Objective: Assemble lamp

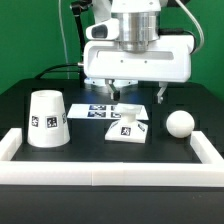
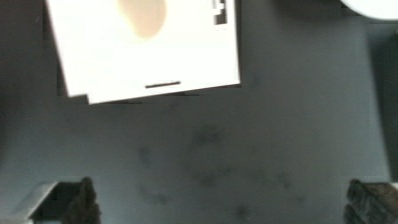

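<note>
So it's a matte black table [image 1: 20, 100] with a green backdrop [image 1: 30, 40] behind it. A chunky white rail [image 1: 110, 172] runs along the front and up both sides, like a shallow tray. All three lamp bits sit inside that rail, loose and apart from each other.

Going from the exterior view's left:
- The shade [image 1: 45, 121] stands upright, wide end down, with a tag facing the camera.
- The marker board [image 1: 100, 112] lies flat near the middle.
- The base [image 1: 128, 131] sits just in front of the board's right part, tag on its front.
- The bulb [image 1: 180, 123] is off on its own on the right, near the side rail.

The gripper [image 1: 137, 93] hangs over the middle, above the board and base, touching nothing. In the wrist view its two fingers [image 2: 68, 200] are spread wide, with only bare table between them and the base further out. So the jaws are wide open and holding nothing.
</note>
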You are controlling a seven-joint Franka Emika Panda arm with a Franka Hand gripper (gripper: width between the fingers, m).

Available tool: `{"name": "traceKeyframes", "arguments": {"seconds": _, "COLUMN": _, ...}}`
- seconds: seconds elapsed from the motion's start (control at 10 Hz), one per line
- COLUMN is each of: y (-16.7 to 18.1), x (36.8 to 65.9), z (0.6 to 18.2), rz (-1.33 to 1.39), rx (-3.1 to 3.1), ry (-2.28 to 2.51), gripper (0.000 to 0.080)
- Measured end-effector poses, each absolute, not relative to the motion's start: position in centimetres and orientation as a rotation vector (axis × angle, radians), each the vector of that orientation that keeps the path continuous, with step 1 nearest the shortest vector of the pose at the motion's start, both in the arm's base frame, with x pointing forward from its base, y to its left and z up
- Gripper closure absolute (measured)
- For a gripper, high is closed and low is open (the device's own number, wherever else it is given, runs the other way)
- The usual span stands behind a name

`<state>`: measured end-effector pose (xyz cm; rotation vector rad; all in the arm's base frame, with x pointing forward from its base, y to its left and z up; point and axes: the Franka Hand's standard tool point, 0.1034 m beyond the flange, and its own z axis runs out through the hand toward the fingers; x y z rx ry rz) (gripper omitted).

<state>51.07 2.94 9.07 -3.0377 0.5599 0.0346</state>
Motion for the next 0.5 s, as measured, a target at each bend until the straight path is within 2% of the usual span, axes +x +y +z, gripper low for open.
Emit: {"name": "traceKeyframes", "arguments": {"seconds": 0.5, "y": 1.2, "x": 48.2, "z": 7.8, "rz": -0.051, "rx": -3.076, "ry": 0.288, "gripper": 0.0100}}
